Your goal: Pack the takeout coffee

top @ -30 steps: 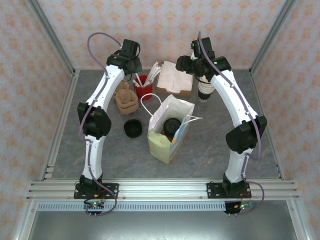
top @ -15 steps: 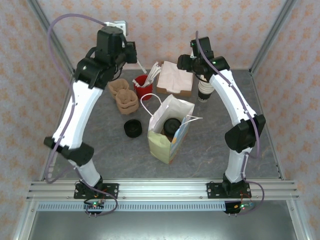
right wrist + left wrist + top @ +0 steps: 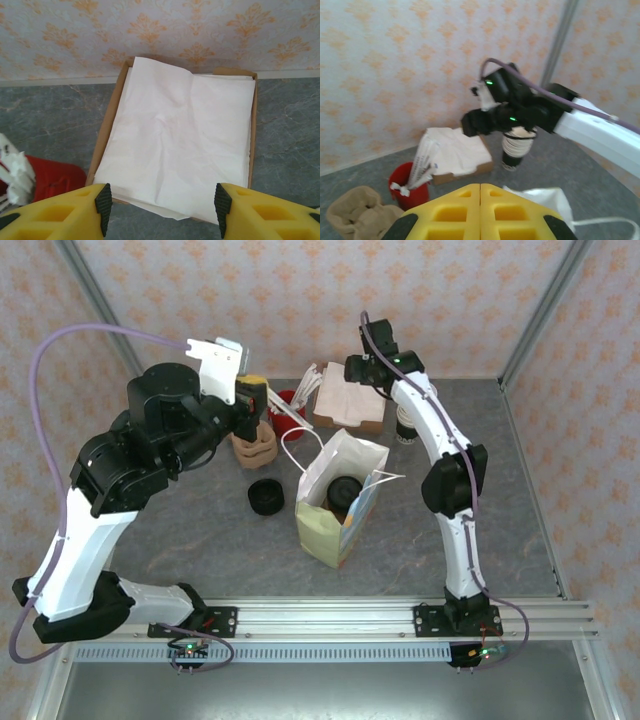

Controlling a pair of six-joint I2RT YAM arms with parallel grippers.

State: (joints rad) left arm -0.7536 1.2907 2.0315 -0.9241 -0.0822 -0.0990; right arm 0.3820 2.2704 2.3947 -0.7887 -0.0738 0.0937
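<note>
Your takeout coffee (image 3: 343,490) sits inside the paper bag (image 3: 322,530), mid-table, between the two arms. From above you get its round black lid, flat and level; the bag's walls hide the cup's sides. The bag stands upright with its mouth open and its white cord handles flopped outward.

Under it is the table (image 3: 230,550), grey and marbled like stone. The walls (image 3: 300,300) wear pale paper with an orange floral print, and a metal post (image 3: 545,310) runs up the far right corner.

Just left of the bag sits a squat black pile of lids (image 3: 266,497). Behind that are brown paper holders (image 3: 255,448) and a red cup (image 3: 290,418) stuffed with white packets. At the back wall there's a cardboard box (image 3: 106,132) of white napkins, with a nested stack of cups (image 3: 515,145) to its right.

Your right gripper (image 3: 162,205) hovers over that box, fingers spread wide, nothing between them. Your left gripper (image 3: 480,192) is up high, its yellow fingers pressed together on a thin white packet.
</note>
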